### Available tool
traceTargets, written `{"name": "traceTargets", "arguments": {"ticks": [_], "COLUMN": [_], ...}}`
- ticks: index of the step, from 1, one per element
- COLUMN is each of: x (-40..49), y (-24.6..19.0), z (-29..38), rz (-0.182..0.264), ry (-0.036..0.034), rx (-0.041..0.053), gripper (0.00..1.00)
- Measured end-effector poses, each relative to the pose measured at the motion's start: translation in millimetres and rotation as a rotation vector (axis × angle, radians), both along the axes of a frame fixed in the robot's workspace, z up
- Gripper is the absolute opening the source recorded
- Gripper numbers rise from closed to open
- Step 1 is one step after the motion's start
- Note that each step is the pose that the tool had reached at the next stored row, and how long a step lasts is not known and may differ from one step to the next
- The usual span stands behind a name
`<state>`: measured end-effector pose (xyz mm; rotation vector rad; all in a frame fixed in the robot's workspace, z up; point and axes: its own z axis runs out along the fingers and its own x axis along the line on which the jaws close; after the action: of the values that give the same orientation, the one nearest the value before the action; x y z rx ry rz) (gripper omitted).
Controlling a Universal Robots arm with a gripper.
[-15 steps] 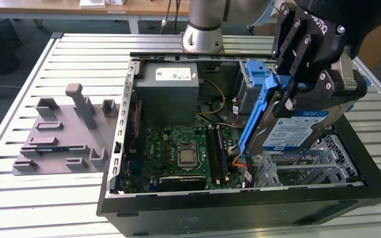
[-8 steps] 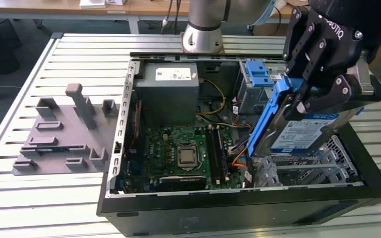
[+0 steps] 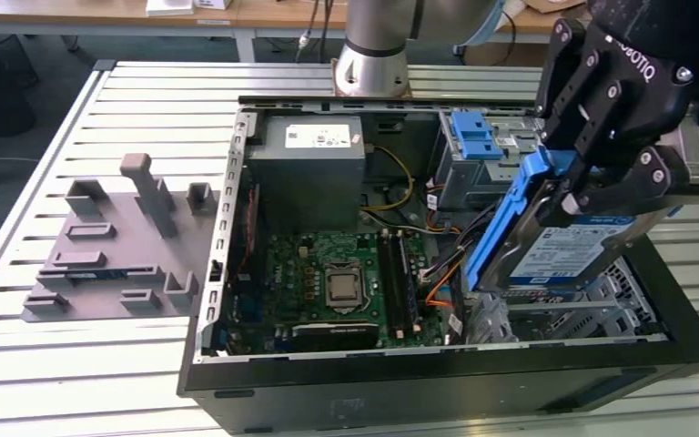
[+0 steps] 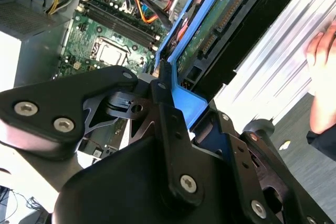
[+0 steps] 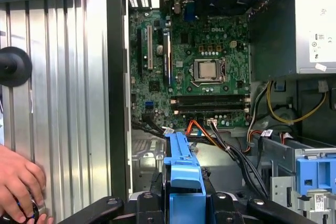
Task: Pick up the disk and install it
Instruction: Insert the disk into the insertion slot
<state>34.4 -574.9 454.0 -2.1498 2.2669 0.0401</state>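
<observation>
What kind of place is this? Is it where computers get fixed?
Probably a robot lab or workshop: an open computer lies on a slatted metal table, and a robot gripper holds a disk over it.

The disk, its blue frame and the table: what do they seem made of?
Disk: likely metal, a silvery body under a printed label. Its frame: probably plastic, uniformly bright blue, smoothly moulded. Table: seemingly aluminium, pale grey ribbed slats with a dull sheen.
</observation>
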Motion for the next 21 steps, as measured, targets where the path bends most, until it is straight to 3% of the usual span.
{"name": "traceTargets", "arguments": {"ticks": [21], "x": [26.8], "y": [-0.3], "z": [-6.5], "rz": [0.017], "ry": [0.0002], "rx": [0.0], "gripper": [0.36]}}
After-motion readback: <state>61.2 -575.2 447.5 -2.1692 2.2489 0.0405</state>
